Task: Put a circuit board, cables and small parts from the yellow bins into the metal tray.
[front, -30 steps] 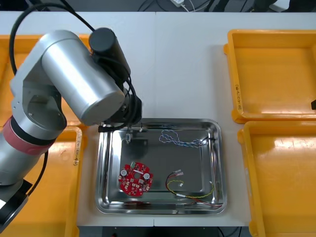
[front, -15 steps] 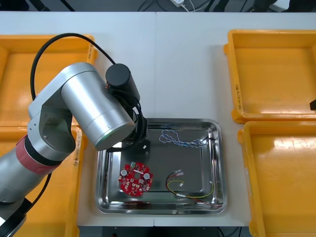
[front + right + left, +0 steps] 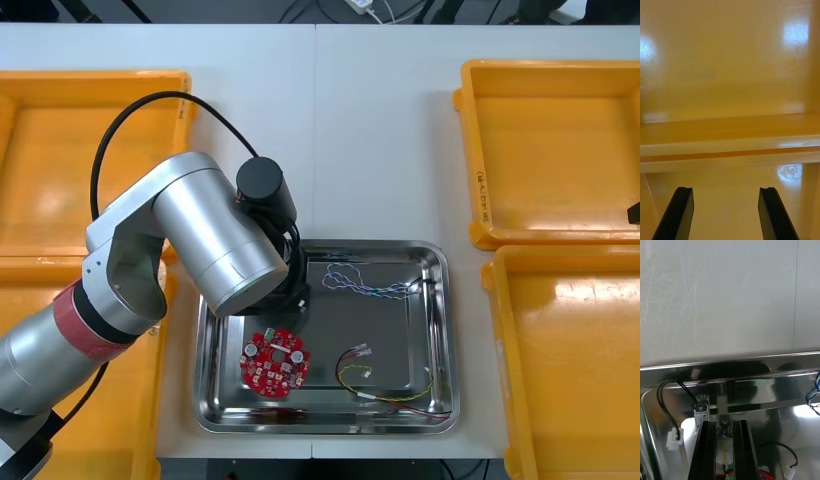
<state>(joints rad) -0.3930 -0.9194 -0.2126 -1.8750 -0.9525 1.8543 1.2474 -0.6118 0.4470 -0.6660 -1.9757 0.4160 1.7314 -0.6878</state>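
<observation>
Left gripper (image 3: 724, 424): jaws clamped on a small part (image 3: 725, 437), held low inside the far rim of tray (image 3: 370, 245) for release, I judge; right gripper (image 3: 726, 195): jaws apart, parked over bin (image 3: 730, 75) right of tray.

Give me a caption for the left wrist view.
Left gripper shut on a small metal part inside the metal tray, black cable beside it.

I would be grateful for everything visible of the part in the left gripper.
The silvery small metal part is clamped between the fingers of the left gripper. A black cable loops from it to a white plug. It hangs low in the metal tray's far left part; floor contact is unclear. The right gripper hangs open over a yellow bin.
</observation>
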